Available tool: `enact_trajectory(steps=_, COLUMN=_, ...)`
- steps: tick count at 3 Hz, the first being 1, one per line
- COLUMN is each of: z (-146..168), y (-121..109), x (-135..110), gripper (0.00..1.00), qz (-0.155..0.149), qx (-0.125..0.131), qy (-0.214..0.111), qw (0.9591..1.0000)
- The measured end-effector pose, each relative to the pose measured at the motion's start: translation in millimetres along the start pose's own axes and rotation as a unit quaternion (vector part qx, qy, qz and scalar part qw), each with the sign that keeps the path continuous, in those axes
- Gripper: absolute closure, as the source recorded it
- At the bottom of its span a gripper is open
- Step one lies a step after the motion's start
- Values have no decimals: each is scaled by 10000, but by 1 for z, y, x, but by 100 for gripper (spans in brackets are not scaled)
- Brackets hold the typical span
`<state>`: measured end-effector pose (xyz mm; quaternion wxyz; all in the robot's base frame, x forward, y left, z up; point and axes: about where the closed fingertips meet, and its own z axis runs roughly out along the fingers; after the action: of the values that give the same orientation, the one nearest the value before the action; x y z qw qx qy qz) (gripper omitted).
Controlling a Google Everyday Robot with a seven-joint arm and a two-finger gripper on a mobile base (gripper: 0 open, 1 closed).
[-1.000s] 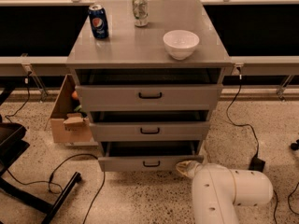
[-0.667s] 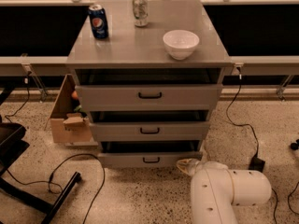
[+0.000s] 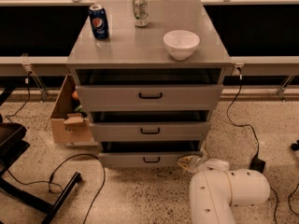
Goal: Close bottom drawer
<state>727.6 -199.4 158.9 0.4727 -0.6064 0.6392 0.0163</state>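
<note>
Grey sheet-finish cabinet (image 3: pixel 212 94), boxy, three stacked drawers, each with a small black bar handle.

- Bottom drawer (image 3: pixel 124 160): lowest of the three, with a slim flat grey front panel. It stands a little way out of the cabinet, with a dark slot of shadow above the panel. Its long axis runs left to right across the view, and the front faces the camera.
- Middle drawer (image 3: pixel 117 131) and top drawer (image 3: pixel 107 97): flat grey fronts, each also out slightly, with the top one the tallest.
- Tabletop (image 3: pixel 135 45): smooth, faintly glossy grey. It carries a blue soda can (image 3: pixel 99 21) at the back left, a silver can (image 3: pixel 139 10) behind centre, and a round white bowl (image 3: pixel 181 44) at the right.
- Gripper (image 3: pixel 190 162): pale yellowish tip, low to the floor, at the right end of the bottom drawer's front panel. Contact cannot be confirmed, but it is partly open.
- Robot arm (image 3: pixel 229 192): white, smooth, rounded casing, in the lower right behind the gripper.
- Cardboard box (image 3: pixel 70 125): brown, open-topped, against the cabinet's left side.
- Floor (image 3: pixel 140 199): speckled terrazzo. Black cables (image 3: pixel 81 181) loop across it at the left, a black power brick (image 3: pixel 257 164) lies at the right, and a black chair base (image 3: pixel 28 195) stands at the far left.
</note>
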Motion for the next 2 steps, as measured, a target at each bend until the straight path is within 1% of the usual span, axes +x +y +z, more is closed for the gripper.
enact_trajectory(steps=2, z=0, y=0, x=0, gripper=16, qz=0, qx=0, qy=0, qw=10000)
